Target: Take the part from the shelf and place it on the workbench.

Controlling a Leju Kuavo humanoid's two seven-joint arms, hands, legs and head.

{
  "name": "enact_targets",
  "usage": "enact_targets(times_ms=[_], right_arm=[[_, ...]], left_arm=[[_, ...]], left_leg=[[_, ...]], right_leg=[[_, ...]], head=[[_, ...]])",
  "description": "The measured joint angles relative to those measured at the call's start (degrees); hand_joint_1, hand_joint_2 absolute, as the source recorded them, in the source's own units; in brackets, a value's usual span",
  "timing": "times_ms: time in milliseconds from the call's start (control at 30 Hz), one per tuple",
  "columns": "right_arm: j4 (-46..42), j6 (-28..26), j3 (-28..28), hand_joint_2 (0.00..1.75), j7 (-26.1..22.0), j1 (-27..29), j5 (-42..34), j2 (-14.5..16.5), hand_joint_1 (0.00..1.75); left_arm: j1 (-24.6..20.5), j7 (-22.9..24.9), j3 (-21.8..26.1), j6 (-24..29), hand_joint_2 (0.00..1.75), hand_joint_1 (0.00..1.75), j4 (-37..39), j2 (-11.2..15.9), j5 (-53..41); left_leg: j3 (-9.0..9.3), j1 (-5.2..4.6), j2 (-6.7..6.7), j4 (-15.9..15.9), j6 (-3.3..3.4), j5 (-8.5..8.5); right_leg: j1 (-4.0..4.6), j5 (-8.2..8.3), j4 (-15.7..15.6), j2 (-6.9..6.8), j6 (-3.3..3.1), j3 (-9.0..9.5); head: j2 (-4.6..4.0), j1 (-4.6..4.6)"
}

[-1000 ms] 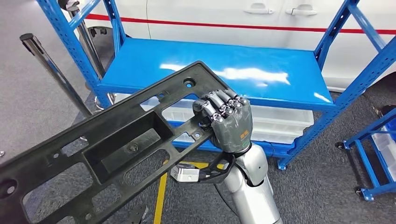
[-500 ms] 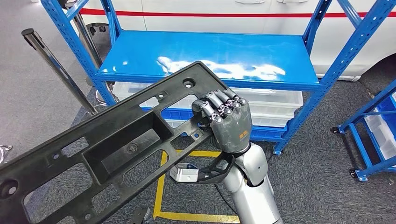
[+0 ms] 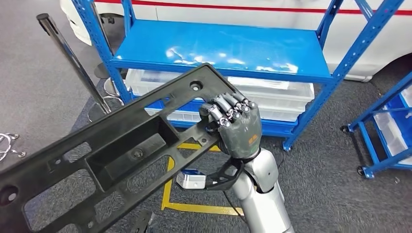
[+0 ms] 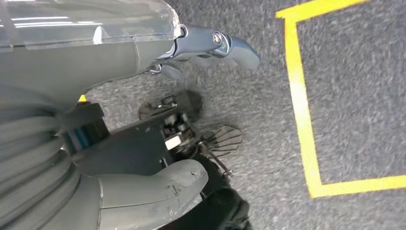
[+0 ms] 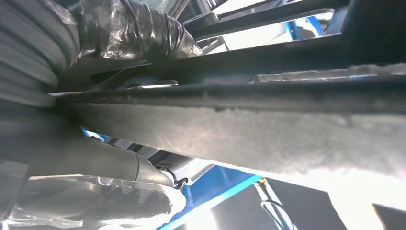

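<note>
Your right robot hand (image 3: 238, 128) grips the long black part (image 3: 116, 150) at its rim, fingers curled over the edge, holding it tilted above the grey floor (image 3: 330, 194), well apart from the blue shelf (image 3: 228, 48). Open carpet lies to its right; a chrome post (image 3: 73, 60) stands near its upper left. The left robot hand (image 4: 143, 191) hangs over floor with yellow tape (image 4: 301, 110); it is open and empty. Since half a second ago, the camera has shifted, the shelf sitting higher in view.
</note>
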Motion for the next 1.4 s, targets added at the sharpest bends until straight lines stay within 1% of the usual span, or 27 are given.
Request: enact_targets(times_ms=[67, 100, 133, 200, 267, 300, 400, 467, 567, 600, 633, 667, 700, 800, 867, 933, 967, 1000, 1067, 1100, 1133, 1167, 1233, 1300, 1333, 1367, 1400], right_arm=[[0.1, 0.0, 0.0, 1.75, 0.1, 0.0, 0.1, -0.1, 1.75], [0.1, 0.0, 0.0, 1.75, 0.2, 0.0, 0.1, -0.1, 1.75], [0.2, 0.0, 0.0, 1.75, 0.2, 0.0, 0.2, -0.2, 1.75], [0.2, 0.0, 0.0, 1.75, 0.3, 0.0, 0.3, -0.3, 1.75], [0.3, 0.0, 0.1, 1.75, 0.3, -0.3, 0.5, -0.2, 1.75], [0.3, 0.0, 0.1, 1.75, 0.4, -0.4, 0.6, -0.2, 1.75], [0.6, 0.0, 0.2, 1.75, 0.6, -0.6, 0.8, -0.2, 1.75], [0.7, 0.0, 0.2, 1.75, 0.7, -0.8, 0.9, -0.1, 1.75], [0.9, 0.0, 0.2, 1.75, 0.8, -0.9, 0.9, -0.1, 1.75], [0.9, 0.0, 0.3, 1.75, 0.8, -0.9, 0.9, -0.1, 1.75], [1.1, 0.0, 0.3, 1.75, 0.9, -0.9, 0.9, -0.1, 1.75], [1.2, 0.0, 0.3, 1.75, 0.9, -1.0, 1.0, -0.1, 1.75], [1.2, 0.0, 0.3, 1.75, 1.0, -1.0, 1.0, -0.1, 1.75], [1.3, 0.0, 0.6, 1.75, 1.5, -1.5, 1.1, -0.1, 1.75], [1.3, 0.0, 0.8, 1.75, 1.8, -1.9, 1.3, -0.1, 1.75], [1.3, 0.0, 1.0, 1.75, 1.9, -2.1, 1.4, -0.2, 1.75], [1.3, 0.0, 1.1, 1.75, 2.0, -2.1, 1.5, -0.2, 1.75], [1.3, 0.0, 1.1, 1.75, 2.0, -2.2, 1.5, -0.2, 1.75], [1.3, 0.0, 1.1, 1.75, 2.1, -2.3, 1.5, -0.3, 1.75], [1.3, 0.0, 1.2, 1.75, 2.2, -2.3, 1.5, -0.4, 1.75], [1.3, 0.0, 1.2, 1.75, 2.2, -2.3, 1.5, -0.5, 1.75], [1.3, 0.0, 1.2, 1.75, 2.3, -2.3, 1.5, -0.6, 1.75], [1.4, 0.0, 1.3, 1.75, 2.3, -2.3, 1.5, -0.6, 1.75], [1.4, 0.0, 1.4, 1.75, 2.3, -2.5, 1.5, -0.6, 1.75], [1.4, 0.0, 1.5, 1.75, 2.3, -2.7, 1.5, -0.6, 1.75], [1.4, 0.0, 1.6, 1.75, 2.3, -2.8, 1.5, -0.6, 1.75], [1.4, 0.0, 1.7, 1.75, 2.4, -2.8, 1.5, -0.6, 1.75]], left_arm=[[0.0, -0.1, 0.0, 0.0, 1.75, 0.00, 0.0, 0.0, 0.0], [0.0, -0.1, 0.0, 0.0, 1.75, 0.00, 0.0, 0.0, 0.0], [0.0, -0.1, 0.0, 0.0, 1.75, 0.00, 0.0, 0.0, 0.0], [0.0, -0.2, 0.0, 0.0, 1.75, 0.00, 0.0, 0.0, 0.1], [0.0, -0.3, 0.0, 0.0, 1.75, 0.00, 0.0, 0.0, 0.1], [0.0, -0.3, 0.0, 0.0, 1.75, 0.00, 0.0, 0.0, 0.2], [0.0, -0.3, 0.0, 0.0, 1.75, 0.00, 0.0, -0.1, 0.2], [0.1, -0.3, 0.0, -0.1, 1.75, 0.00, 0.0, -0.1, 0.2], [0.2, -0.3, 0.0, -0.1, 1.75, 0.00, 0.0, -0.1, 0.2], [0.2, -0.3, 0.0, -0.1, 1.75, 0.00, 0.0, -0.1, 0.2], [0.2, -0.3, 0.0, -0.1, 1.75, 0.00, 0.0, -0.1, 0.2], [0.2, -0.3, 0.0, -0.2, 1.75, 0.00, 0.0, -0.1, 0.2], [0.1, -0.3, 0.0, -0.2, 1.75, 0.00, 0.0, -0.1, 0.1], [-0.2, -0.3, 0.0, -0.2, 1.75, 0.00, 0.0, -0.1, 0.1], [-0.3, -0.3, 0.0, -0.3, 1.75, 0.00, 0.0, -0.1, 0.0], [-0.3, -0.3, 0.0, -0.4, 1.75, 0.00, 0.0, -0.1, 0.0], [-0.4, -0.3, 0.0, -0.4, 1.75, 0.00, 0.0, -0.1, 0.0], [-0.4, -0.3, -0.1, -0.4, 1.75, 0.00, 0.0, -0.2, 0.0], [-0.5, -0.3, -0.1, -0.5, 1.75, 0.00, 0.0, -0.2, 0.0], [-0.5, -0.2, -0.1, -0.5, 1.75, 0.00, 0.0, -0.2, 0.0], [-0.5, -0.2, -0.1, -0.5, 1.75, 0.00, 0.0, -0.2, 0.0], [-0.5, -0.2, -0.2, -0.6, 1.75, 0.00, 0.0, -0.2, 0.0], [-0.5, -0.2, -0.2, -0.6, 1.75, 0.00, 0.0, -0.2, 0.0], [-0.6, -0.3, -0.3, -0.6, 1.75, 0.00, 0.0, -0.1, 0.0], [-0.6, -0.3, -0.3, -0.6, 1.75, 0.00, 0.0, -0.1, 0.0], [-0.6, -0.3, -0.4, -0.6, 1.75, 0.00, -0.1, -0.1, 0.0], [-0.5, -0.3, -0.4, -0.7, 1.75, 0.00, -0.1, -0.1, 0.0]], left_leg=[[-1.65, -0.14, 0.00, 0.2, 0.26, 1.17], [-2.59, -0.16, 0.02, 0.5, 0.18, 1.67], [-3.55, -0.17, 0.02, 0.8, 0.11, 2.13], [-5.32, -0.16, 0.00, 1.6, -0.15, 2.89], [-6.61, -0.22, -0.04, 2.2, -0.61, 3.47], [-6.97, -0.24, -0.05, 2.3, -0.91, 3.81], [-7.44, -0.08, -0.14, 2.3, -1.87, 4.71], [-8.33, 0.00, -0.34, 4.0, -2.43, 2.62], [-11.09, 0.21, -0.43, 13.9, -3.06, -4.96], [-11.52, 0.26, -0.43, 17.0, -3.19, -6.25], [-11.17, 0.28, -0.42, 18.4, -3.23, -6.33], [-9.89, 0.29, -0.43, 17.9, -3.19, -5.36], [-7.55, 0.29, -0.45, 15.3, -3.01, -3.87], [-0.09, -0.06, -0.58, 4.3, -2.14, -2.59], [0.96, -0.46, -0.62, 1.8, -1.71, -2.68], [0.40, -0.38, -0.44, 1.1, -1.06, -1.32], [-0.03, -0.26, -0.30, 0.7, -0.65, -0.50], [-0.65, -0.12, -0.15, 0.4, -0.32, 0.37], [-2.48, -0.14, -0.04, 0.6, 0.02, 1.81], [-3.58, -0.17, -0.02, 0.8, -0.01, 2.49], [-4.74, -0.19, 0.01, 1.1, -0.07, 3.17], [-5.91, -0.20, 0.04, 1.4, -0.17, 3.81], [-8.11, -0.19, 0.05, 2.2, -0.48, 4.97], [-9.66, -0.27, -0.05, 2.9, -1.01, 6.00], [-10.03, -0.28, -0.09, 3.0, -1.30, 6.57], [-10.27, -0.20, -0.11, 3.0, -1.62, 7.24], [-10.37, -0.06, -0.14, 2.7, -1.97, 7.99]], right_leg=[[-0.12, -5.10, 6.9, 0.07, 0.37, -1.61], [-0.14, -5.95, 9.6, 0.06, 0.47, -1.83], [-0.15, -5.57, 10.7, 0.06, 0.50, -1.29], [-0.17, -2.87, 7.1, 0.06, 0.37, 2.65], [0.00, -2.28, 0.1, 0.14, -0.07, 7.60], [0.15, -2.59, -2.3, 0.21, -0.34, 9.02], [0.39, -2.44, -4.2, 0.16, -1.34, 9.39], [0.19, -1.46, -4.6, -0.10, -2.32, 8.83], [0.22, -0.01, -4.5, -0.34, -3.18, 7.02], [0.26, 0.40, -4.4, -0.38, -3.23, 6.30], [0.29, 0.78, -4.1, -0.42, -3.22, 5.59], [0.31, 1.15, -3.9, -0.43, -3.19, 4.90], [0.33, 1.52, -3.6, -0.39, -3.12, 4.24], [0.35, 2.78, -3.2, -0.29, -2.54, 2.88], [0.22, 3.81, -3.5, -0.33, -1.86, 2.67], [0.17, 4.26, -3.8, -0.24, -1.10, 2.43], [0.16, 3.03, -3.1, -0.16, -0.79, 2.03], [0.13, 0.69, -1.3, -0.07, -0.53, 1.39], [-0.08, -5.47, 5.3, -0.01, -0.17, -0.24], [-0.15, -7.19, 8.9, -0.02, 0.00, -0.81], [-0.22, -7.36, 11.6, -0.02, 0.14, -0.82], [-0.31, -6.24, 12.6, -0.02, 0.25, -0.13], [-0.58, -3.17, 9.3, -0.03, 0.35, 4.04], [-0.52, -4.21, 1.9, 0.05, 0.14, 9.67], [-0.37, -5.34, -1.0, 0.13, -0.12, 11.36], [-0.06, -6.13, -2.8, 0.21, -0.48, 12.14], [0.13, -5.90, -3.5, 0.25, -1.00, 12.02]], head=[[0.00, 0.02], [0.00, 0.02], [0.00, 0.01], [0.00, 0.00], [0.00, -0.01], [0.00, -0.02], [0.00, 0.00], [0.00, -0.02], [0.00, -0.03], [0.00, -0.03], [0.00, -0.03], [0.00, -0.04], [0.00, -0.04], [0.00, -0.03], [0.00, -0.02], [0.00, -0.01], [0.00, 0.00], [0.00, 0.01], [0.00, 0.01], [0.00, 0.00], [0.00, 0.00], [0.00, 0.00], [0.00, 0.01], [0.00, -0.01], [0.00, -0.01], [0.00, -0.03], [0.00, -0.02]])
